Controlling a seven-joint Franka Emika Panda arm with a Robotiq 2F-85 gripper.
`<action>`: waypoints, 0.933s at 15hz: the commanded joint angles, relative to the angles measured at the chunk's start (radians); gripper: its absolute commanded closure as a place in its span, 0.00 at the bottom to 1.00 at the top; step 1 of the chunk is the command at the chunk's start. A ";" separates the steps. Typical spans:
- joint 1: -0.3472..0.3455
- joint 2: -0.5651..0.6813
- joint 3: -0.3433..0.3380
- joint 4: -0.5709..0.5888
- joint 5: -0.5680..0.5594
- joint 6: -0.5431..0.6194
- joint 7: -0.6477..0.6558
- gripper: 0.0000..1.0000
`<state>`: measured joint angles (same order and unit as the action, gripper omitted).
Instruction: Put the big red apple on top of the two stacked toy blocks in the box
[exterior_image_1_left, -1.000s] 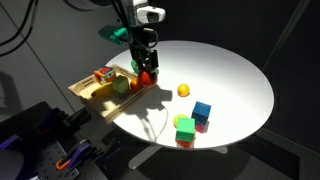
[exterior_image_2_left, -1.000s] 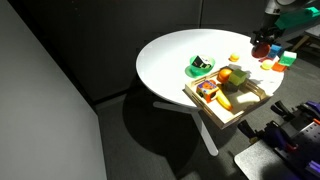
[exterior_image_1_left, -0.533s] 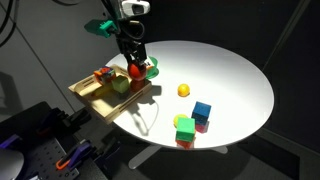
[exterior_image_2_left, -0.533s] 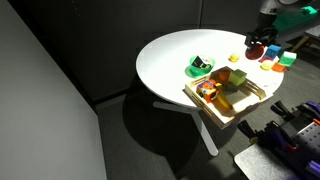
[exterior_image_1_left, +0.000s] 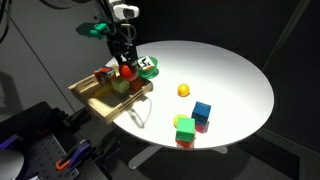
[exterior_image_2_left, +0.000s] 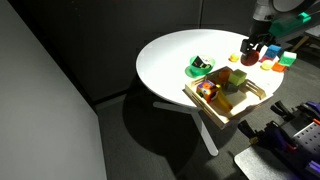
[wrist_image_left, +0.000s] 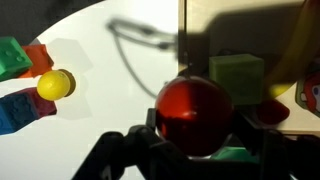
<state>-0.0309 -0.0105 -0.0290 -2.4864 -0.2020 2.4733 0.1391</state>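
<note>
My gripper (exterior_image_1_left: 125, 62) is shut on the big red apple (exterior_image_1_left: 127, 71) and holds it in the air over the near rim of the box (exterior_image_1_left: 92, 98), a shallow light-wood tray. In the wrist view the apple (wrist_image_left: 195, 115) fills the space between the jaws (wrist_image_left: 195, 135). A rounded reddish-orange thing lies in the box, a little beyond the apple. Both also show in an exterior view: the apple (exterior_image_2_left: 249, 56) and the rounded thing. A green cube (wrist_image_left: 236, 78) lies in the box just ahead of the apple.
A green-and-white dish (exterior_image_1_left: 150, 66) stands beside the box. A yellow ball (exterior_image_1_left: 184, 90) lies mid-table. Blue (exterior_image_1_left: 202, 110), magenta (exterior_image_1_left: 203, 125) and green (exterior_image_1_left: 184, 129) cubes sit near the table's front edge. The box overhangs the round white table (exterior_image_1_left: 230, 75).
My gripper has carried the apple from above the white table across to the box, and the apple now hangs over the box's rim near the green cube.
</note>
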 joint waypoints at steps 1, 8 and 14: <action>0.013 -0.023 0.012 -0.021 0.026 -0.002 -0.066 0.47; 0.032 -0.012 0.032 -0.027 0.018 0.002 -0.100 0.47; 0.042 -0.007 0.043 -0.040 -0.001 -0.007 -0.068 0.47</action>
<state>0.0064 -0.0043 0.0098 -2.5150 -0.1971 2.4738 0.0675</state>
